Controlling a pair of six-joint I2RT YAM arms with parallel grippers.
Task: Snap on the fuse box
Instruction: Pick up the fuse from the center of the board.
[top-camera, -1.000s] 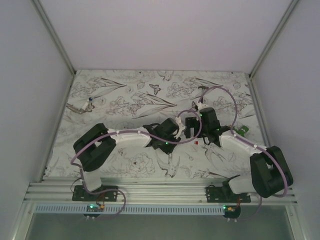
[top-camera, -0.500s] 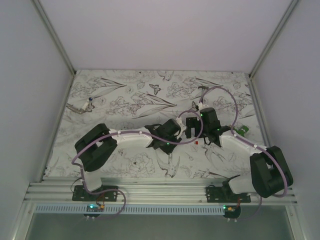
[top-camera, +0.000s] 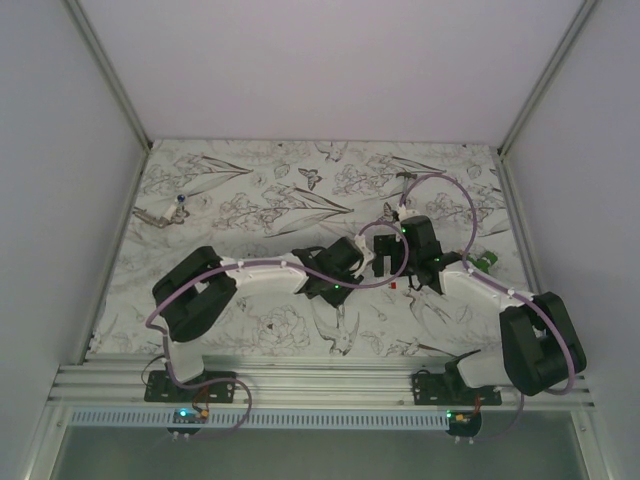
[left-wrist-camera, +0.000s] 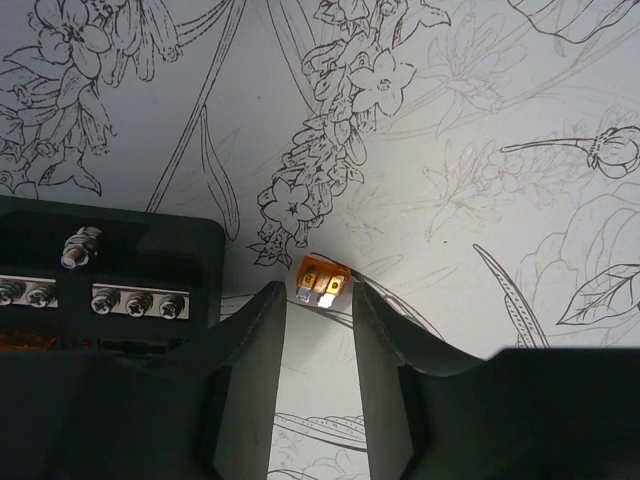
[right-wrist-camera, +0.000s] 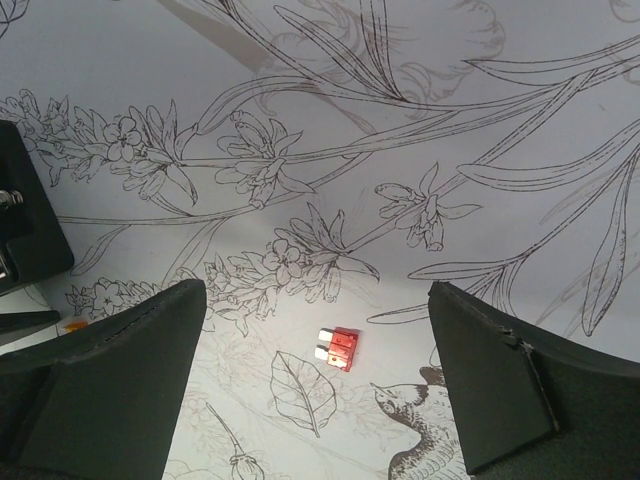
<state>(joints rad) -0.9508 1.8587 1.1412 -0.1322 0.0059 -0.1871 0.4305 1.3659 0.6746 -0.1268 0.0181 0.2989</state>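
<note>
Beside the small black rectangular plastic fuse box (left-wrist-camera: 150, 250), as seen from the left wrist, the left gripper (left-wrist-camera: 318, 300) hangs low with its jaws parted narrowly and holding nothing. A tiny orange blade fuse (left-wrist-camera: 322, 291) lies loose on the white flower-printed table cover (left-wrist-camera: 480, 120). It sits right at the gap between the tips, near the box but apart from it. Only a corner of the box shows, with a bolt and a row of screws. The rest is cut off by the frame edge and the gripper's own body, so its fuse face cannot be read.

From the right wrist, the right gripper (right-wrist-camera: 315, 290) is spread wide and empty above a tiny red blade fuse (right-wrist-camera: 337, 348), which lies farther out from the box. The box itself is only a dark corner at the frame's edge, and the orange fuse is a sliver beside it.

From overhead, the left arm (top-camera: 262, 272) and right arm (top-camera: 480, 285) meet at mid-table over the box, and their wrists largely hide it. The red fuse is a speck off to the right of the box. Whether the box sits flat cannot be told.

Likely trouble: the left jaws leave little margin, so a slightly off-centre closure could flick the orange fuse away or jam it against the box. With both wrists this close, either arm could also knock the box or the other arm.
</note>
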